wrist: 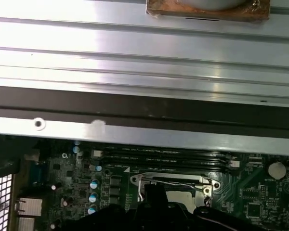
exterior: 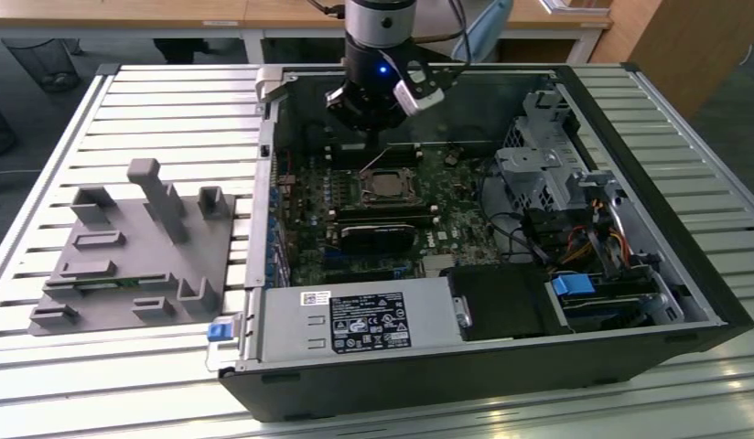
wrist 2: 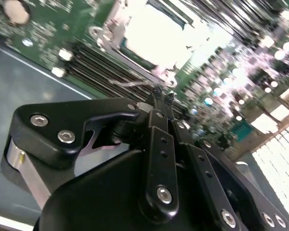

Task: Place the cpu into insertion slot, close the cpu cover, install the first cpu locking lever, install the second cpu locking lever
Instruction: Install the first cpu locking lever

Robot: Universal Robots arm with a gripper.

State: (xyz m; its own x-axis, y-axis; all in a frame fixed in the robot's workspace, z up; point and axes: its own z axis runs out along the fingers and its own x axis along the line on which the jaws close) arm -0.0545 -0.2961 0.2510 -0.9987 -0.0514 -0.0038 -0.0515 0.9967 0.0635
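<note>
Finding: cpu (wrist 2: 159,33) seated in insertion slot (exterior: 402,195), cpu cover (wrist: 168,179) lying over it.
We find the gripper (wrist 2: 162,97) just beside it, fingers (wrist 2: 159,125) pinched together, nothing visibly held.

A black gripper (wrist 2: 163,95) is showing against a green motherboard (wrist: 250,192) and silver cpu cover (wrist: 159,179), beside a grey fixture (exterior: 133,247) on a silver-striped table (exterior: 169,101).

A slatted, silvery metal table (exterior: 133,91) carries everything, its ribs running from the exterior view's left edge to its right. An open black computer case (exterior: 475,384) lies on its side over the middle and right, reaching close to the front edge. Just beside it, toward the left edge, rests a grey fixture plate (exterior: 121,265) with upright blocks. Whether the two touch cannot be told.
</note>
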